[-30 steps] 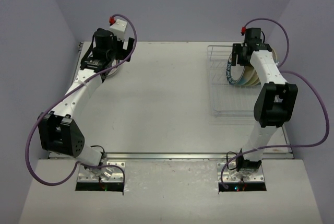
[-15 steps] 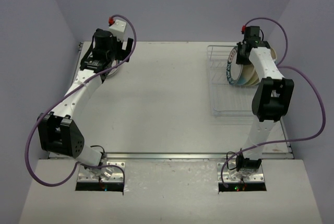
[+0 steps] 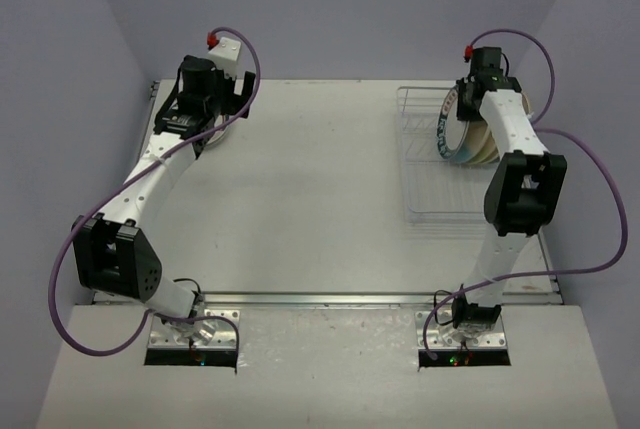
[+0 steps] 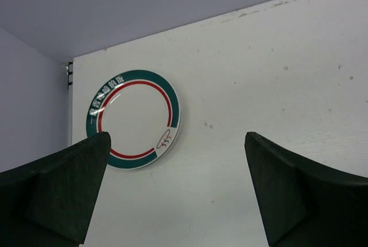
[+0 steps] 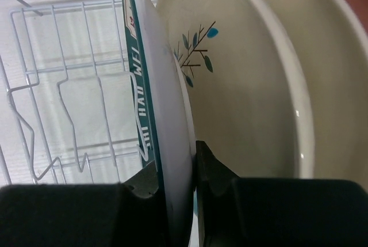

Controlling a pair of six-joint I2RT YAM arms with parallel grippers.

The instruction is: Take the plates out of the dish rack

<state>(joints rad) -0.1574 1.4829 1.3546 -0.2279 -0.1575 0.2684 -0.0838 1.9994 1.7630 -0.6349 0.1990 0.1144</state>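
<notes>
Right hand (image 5: 175, 169) now astride plate (image 5: 164, 103)

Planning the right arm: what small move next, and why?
Probably lift straight up: the right claw looks pinched on the green-rimmed white round plate, which stands upright in the silvery wire dish rack, close against a cream leaf-patterned plate.

Lab: walled-in test table (image 3: 320, 209)

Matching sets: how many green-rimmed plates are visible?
2: a flat plate on the table, far left; an upright plate in the dish rack, in the right gripper. Others possibly hidden.
</notes>
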